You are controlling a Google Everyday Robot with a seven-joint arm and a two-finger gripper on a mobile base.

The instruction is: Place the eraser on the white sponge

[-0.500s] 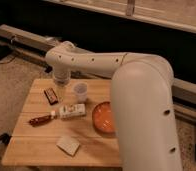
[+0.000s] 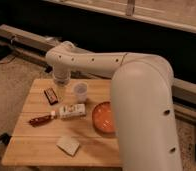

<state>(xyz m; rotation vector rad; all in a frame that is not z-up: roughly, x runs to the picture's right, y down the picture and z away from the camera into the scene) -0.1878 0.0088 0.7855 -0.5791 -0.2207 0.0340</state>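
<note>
The gripper [image 2: 60, 93] is hovering at upper left, just right of the eraser [image 2: 51, 95], fingers spread and seemingly gripping nothing. The eraser is lying on the wooden table [image 2: 26, 150], in its upper-left part; the white sponge [image 2: 68, 145] is sitting well apart, toward the frame's bottom.

Dark brown-black eraser [image 2: 51, 95] beside pale tool [image 2: 60, 91]; off-white sponge [image 2: 68, 145]; orange bowl [image 2: 104, 118]; light wood table [image 2: 33, 150]

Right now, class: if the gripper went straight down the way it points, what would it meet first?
Probably the wooden table just beside the eraser, between it and the small cup. The gripper hangs above that spot, though depth is unclear.
</note>
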